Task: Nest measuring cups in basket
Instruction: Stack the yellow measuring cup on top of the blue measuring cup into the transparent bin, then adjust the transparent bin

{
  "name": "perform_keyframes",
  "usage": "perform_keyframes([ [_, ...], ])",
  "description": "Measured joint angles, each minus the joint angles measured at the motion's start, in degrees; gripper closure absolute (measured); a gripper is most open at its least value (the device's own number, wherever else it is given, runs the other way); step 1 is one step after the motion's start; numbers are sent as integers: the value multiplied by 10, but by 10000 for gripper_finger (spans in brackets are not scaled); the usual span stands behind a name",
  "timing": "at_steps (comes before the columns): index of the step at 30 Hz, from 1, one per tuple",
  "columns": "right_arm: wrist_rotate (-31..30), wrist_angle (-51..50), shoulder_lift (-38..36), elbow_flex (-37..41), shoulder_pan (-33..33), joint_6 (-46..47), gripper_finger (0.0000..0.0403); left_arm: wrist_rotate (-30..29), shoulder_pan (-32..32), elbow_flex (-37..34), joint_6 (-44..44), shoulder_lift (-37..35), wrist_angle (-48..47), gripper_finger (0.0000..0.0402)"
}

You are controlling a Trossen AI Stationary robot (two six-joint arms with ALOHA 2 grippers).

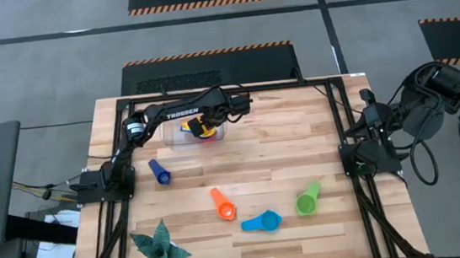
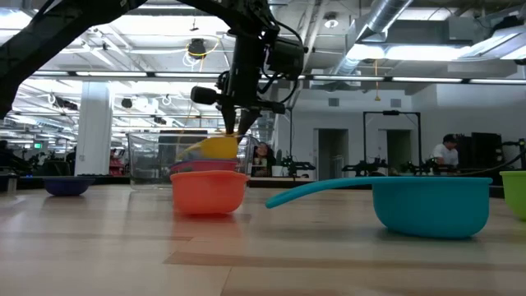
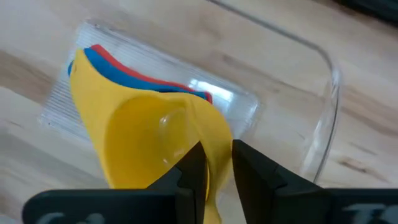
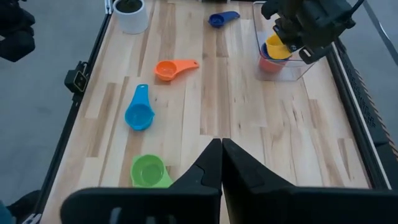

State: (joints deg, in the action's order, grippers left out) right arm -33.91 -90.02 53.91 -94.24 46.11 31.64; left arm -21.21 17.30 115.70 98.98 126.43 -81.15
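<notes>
The clear basket (image 1: 175, 135) stands at the table's far left. Inside it lie a red cup (image 3: 144, 73) and a blue cup (image 3: 122, 67), with a yellow cup (image 3: 149, 130) tilted on top of them. My left gripper (image 3: 220, 169) hangs over the basket, shut on the yellow cup. A dark blue cup (image 1: 160, 172), an orange cup (image 1: 223, 204), a light blue cup (image 1: 263, 221) and a green cup (image 1: 308, 198) lie loose on the table. My right gripper (image 4: 222, 154) is shut on nothing, raised at the table's right side. My left gripper pinches the yellow cup's bowl by its rim between its two fingers. The fingers come steeply from above. The cup is tilted, its bowl (image 3: 155, 124) facing up toward the wrist and lying on the blue and red cups in the basket.
A teal spiky paper plant (image 1: 159, 250) stands at the near left corner. A white round container (image 4: 130, 14) shows at the table's near edge in the right wrist view. Bare wood lies between the basket and the loose cups.
</notes>
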Motion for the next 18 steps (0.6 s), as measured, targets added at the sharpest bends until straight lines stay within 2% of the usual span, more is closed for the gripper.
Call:
perform_keyframes([
  [13,12,0,0,0,0,-2,376,26,-2,0,-13,0,-15,335],
  [15,12,0,0,0,0,-8,376,29,-4,0,-63,-2,14,335],
  [18,12,0,-2,0,0,-26,376,62,-15,11,-191,-6,67,335],
])
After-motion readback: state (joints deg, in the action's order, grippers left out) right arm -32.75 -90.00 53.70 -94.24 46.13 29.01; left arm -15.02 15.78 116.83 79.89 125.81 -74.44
